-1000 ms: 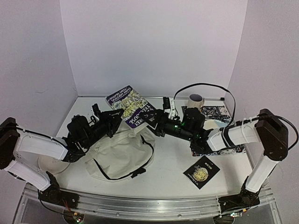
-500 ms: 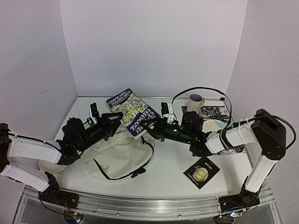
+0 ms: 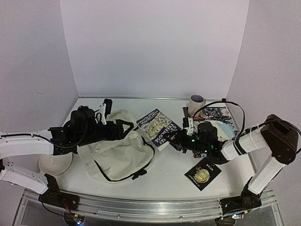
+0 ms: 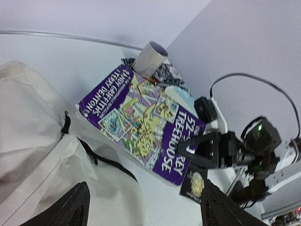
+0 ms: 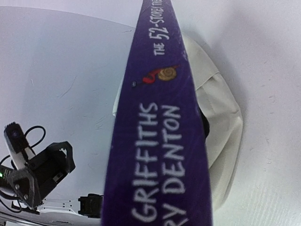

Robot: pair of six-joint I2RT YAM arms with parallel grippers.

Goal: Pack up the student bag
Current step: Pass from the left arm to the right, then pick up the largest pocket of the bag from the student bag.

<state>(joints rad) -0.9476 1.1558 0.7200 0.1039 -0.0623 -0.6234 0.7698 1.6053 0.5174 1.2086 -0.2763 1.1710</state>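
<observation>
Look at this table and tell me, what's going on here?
Two robot arms are packing a cream backpack. The right gripper is shut on one edge of a purple book, holding it just to the right of the backpack. The left gripper is open above the backpack's top and holds nothing. The book is not yet inside.
</observation>
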